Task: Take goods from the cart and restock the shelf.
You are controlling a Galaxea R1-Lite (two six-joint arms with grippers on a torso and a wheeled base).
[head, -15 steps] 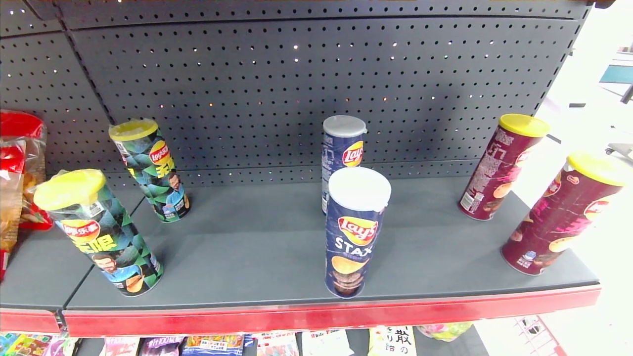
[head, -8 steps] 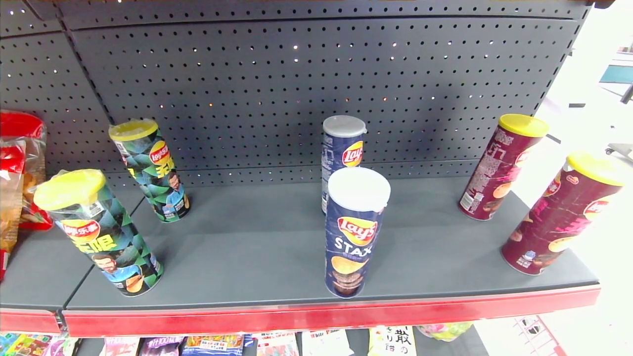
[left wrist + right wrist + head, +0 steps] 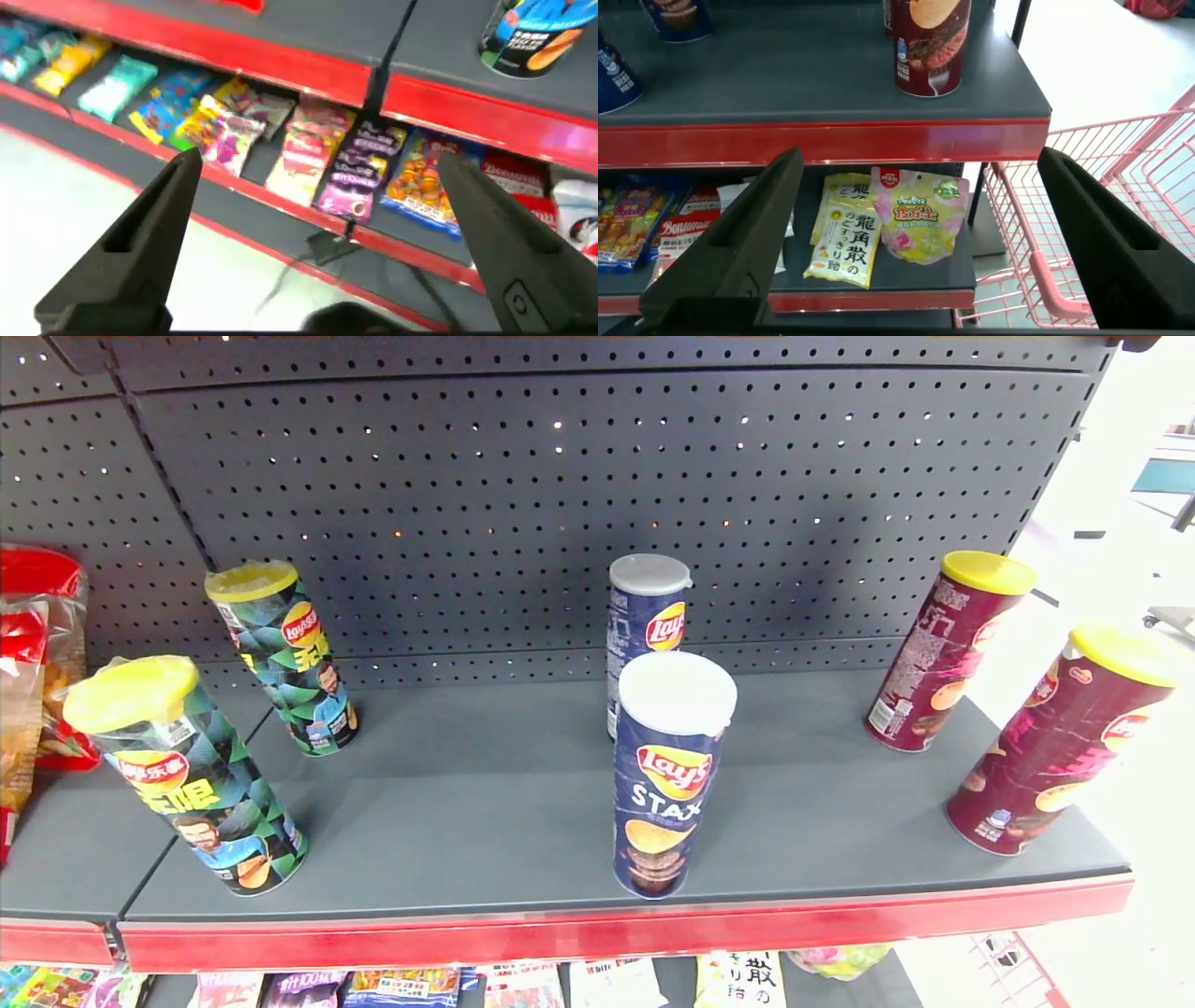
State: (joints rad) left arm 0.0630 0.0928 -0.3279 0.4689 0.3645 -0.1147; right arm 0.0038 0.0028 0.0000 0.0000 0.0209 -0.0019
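Your left gripper (image 3: 318, 161) and right gripper (image 3: 920, 154) both have their fingers wide and empty in front of the shelf (image 3: 485, 784). The pink cart (image 3: 1158, 177) stands at its right end. You're likely between picks: reach into the cart next.

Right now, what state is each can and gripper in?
Front green can, standing, lidded.
Back green can, standing, lidded.
Front blue can, standing, lidded.
Back blue can, standing, lidded.
Front maroon can, standing, lidded.
Back maroon can, standing, lidded.
Left gripper, open, empty.
Right gripper, open, empty.
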